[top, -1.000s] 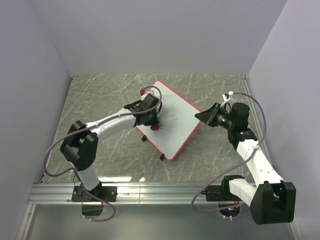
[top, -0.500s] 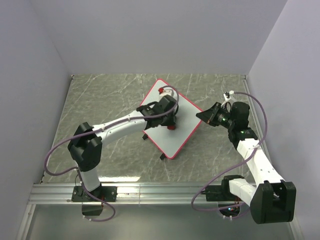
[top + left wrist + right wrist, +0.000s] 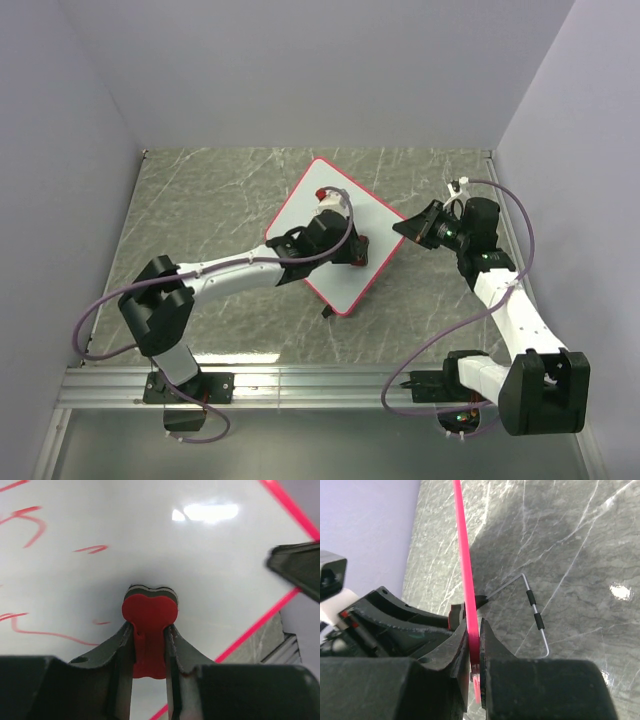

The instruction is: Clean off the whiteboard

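The whiteboard [image 3: 345, 265], white with a red-pink frame, lies tilted at the table's middle; red marks show on it in the left wrist view [image 3: 35, 525]. My left gripper [image 3: 355, 250] is shut on the small red-and-black eraser [image 3: 149, 611] and presses it on the board near its right edge. My right gripper [image 3: 403, 230] is shut on the board's right frame edge [image 3: 470, 610], seen edge-on between its fingers [image 3: 492, 640]. My left gripper shows behind that edge in the right wrist view [image 3: 395, 615].
Grey marble tabletop [image 3: 200, 200] with walls on three sides. A wire stand leg [image 3: 536, 615] of the board rests on the table beneath it. A black foot [image 3: 324, 313] sticks out at the board's near edge.
My left gripper slid the eraser across the board from its left part to its right edge. Red marks still show on the board. The right gripper kept its hold.
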`<state>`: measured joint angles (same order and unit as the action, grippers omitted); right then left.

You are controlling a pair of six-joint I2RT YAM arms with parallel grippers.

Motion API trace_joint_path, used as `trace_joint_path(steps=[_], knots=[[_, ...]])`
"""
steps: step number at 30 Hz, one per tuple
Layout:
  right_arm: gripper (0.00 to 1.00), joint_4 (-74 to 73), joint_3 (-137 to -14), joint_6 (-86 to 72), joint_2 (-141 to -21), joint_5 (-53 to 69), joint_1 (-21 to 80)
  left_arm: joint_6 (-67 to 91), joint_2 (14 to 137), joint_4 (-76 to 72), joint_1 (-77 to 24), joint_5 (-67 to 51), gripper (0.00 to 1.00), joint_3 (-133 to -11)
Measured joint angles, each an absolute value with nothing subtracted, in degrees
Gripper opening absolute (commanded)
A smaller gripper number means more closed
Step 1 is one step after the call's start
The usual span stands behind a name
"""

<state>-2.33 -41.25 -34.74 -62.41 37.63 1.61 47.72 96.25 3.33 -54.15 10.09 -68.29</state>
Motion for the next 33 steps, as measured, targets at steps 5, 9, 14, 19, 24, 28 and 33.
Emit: trace_joint_path(steps=[5,9,14,19,24,28,33], knots=[[0.0,-4.3,-42.1,-34.4,-62.4,37.6,1.6,47.0,92.7,-5.8,-49.0,10.2,0.0,-57.3],[0.0,-5.3,-42.1,-34.9,-61.7,37.6,1.6,47.1,92.6,-11.7,-40.1,9.3,0.0,-50.2],[0.0,-6.3,-42.5,-35.5,-61.2,37.5,1.7,47.0,95.4,-14.6,-32.2,8.4,0.0,-47.7],[0.0,-7.4,-43.0,-36.6,-61.2,36.9,1.7,45.8,97.0,-16.0,-30.9,7.1,0.0,-48.2],[0.0,-7.3,-43.0,-37.7,-60.8,36.2,1.7,44.1,97.3,-13.6,-33.5,8.2,0.0,-51.2],[0.0,-7.2,-42.7,-37.9,-60.5,35.9,1.7,42.9,96.9,-10.8,-38.9,7.7,0.0,-56.6],[0.0,-6.7,-40.8,-38.1,-58.7,36.0,1.6,41.4,97.0,-6.4,-44.5,2.8,0.0,-64.2]])
